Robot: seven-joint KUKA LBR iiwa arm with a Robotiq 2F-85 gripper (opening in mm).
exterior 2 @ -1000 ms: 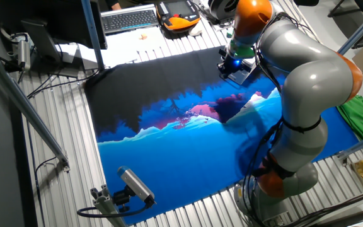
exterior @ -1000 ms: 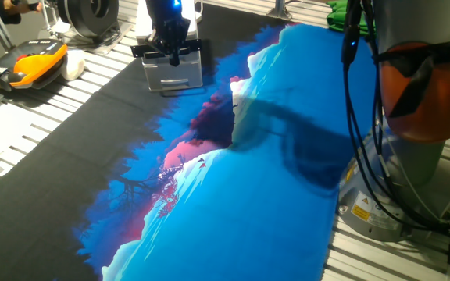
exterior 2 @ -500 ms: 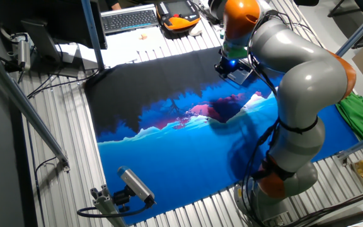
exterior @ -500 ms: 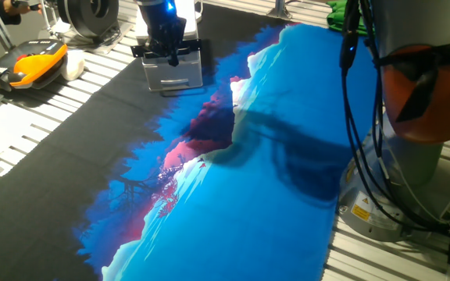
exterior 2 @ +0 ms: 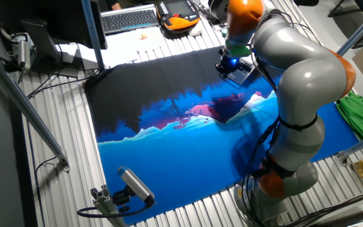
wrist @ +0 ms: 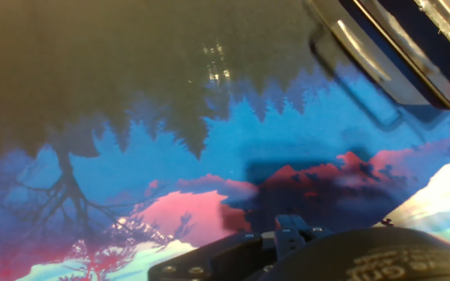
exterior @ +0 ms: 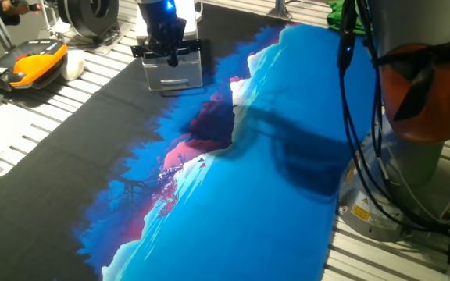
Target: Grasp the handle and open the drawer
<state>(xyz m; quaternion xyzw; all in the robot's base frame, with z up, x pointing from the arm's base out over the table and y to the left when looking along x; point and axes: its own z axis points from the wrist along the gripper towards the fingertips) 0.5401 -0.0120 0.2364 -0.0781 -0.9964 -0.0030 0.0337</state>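
Observation:
The small white cabinet (exterior: 175,72) stands at the far end of the printed mat, and the drawer (exterior: 176,80) sits in its front. The pale handle runs as a strip low across that front. My gripper (exterior: 171,51) hangs straight down in the air, clear of the handle, its dark fingers merging with its black mount, so their gap cannot be made out. In the other fixed view the gripper (exterior 2: 228,65) is near the cabinet (exterior 2: 240,75). The hand view shows the cabinet (wrist: 397,47) at top right and my closed fingertips at the bottom.
An orange-and-black case (exterior: 26,64) lies on the slatted table left of the cabinet. A keyboard (exterior 2: 130,19) and monitor stand sit beyond the mat. The robot's base and cables (exterior: 401,156) fill the right side. Green cloth (exterior 2: 358,110) lies at the mat's far end.
The gripper stayed in place; the upper arm shifted slightly sideways and came partly back. The cabinet and its drawer front have not moved.

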